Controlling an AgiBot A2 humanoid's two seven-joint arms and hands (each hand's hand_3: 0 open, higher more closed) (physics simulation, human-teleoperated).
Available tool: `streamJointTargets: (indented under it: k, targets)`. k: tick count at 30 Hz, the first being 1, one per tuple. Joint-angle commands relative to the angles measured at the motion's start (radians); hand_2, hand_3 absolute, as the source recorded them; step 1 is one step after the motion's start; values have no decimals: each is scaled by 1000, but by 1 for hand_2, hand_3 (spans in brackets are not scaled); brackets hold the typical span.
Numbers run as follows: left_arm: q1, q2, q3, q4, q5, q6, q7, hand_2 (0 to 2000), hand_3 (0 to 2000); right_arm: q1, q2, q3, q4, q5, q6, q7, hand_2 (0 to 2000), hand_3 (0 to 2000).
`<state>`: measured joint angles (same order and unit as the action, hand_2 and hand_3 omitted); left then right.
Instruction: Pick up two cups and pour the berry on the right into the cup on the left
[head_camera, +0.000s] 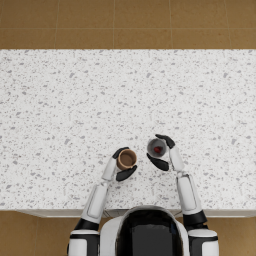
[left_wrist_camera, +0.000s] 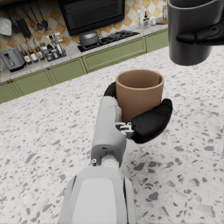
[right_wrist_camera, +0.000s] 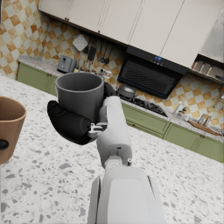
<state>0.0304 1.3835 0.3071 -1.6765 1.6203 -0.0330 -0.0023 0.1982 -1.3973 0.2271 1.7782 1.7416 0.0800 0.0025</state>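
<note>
Speckled terrazzo counter (head_camera: 60, 110) (green cabinets (left_wrist_camera: 109, 54) behind)

Bare speckled countertop (head_camera: 60, 100) all round; only brown cup (head_camera: 126, 159) and grey cup (head_camera: 156, 148) close together.

**What things look made of**

You see a brown cup (left_wrist_camera: 139, 92) that looks matt, like paper. The grey cup (right_wrist_camera: 79, 95) looks smooth and dull. The table (head_camera: 75, 100) looks like speckled stone. The arms look like shiny white plastic.
</note>
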Motion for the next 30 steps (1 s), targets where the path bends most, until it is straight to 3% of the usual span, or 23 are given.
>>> streamJointTargets:
  k: [1,20,30]
  targets:
    - [45,26,4,34,3,0,0,2000,1280,50,-28,3,40,32,0,0,2000,1280]
    - [82,70,20,71,11,-1,1,2000,1280,109,-96,72,140,641,18,3,2000,1280]
    - [82,79,2,64,119,-1,0,2000,1280,105,-107,75,167,963,25,5,2000,1280]
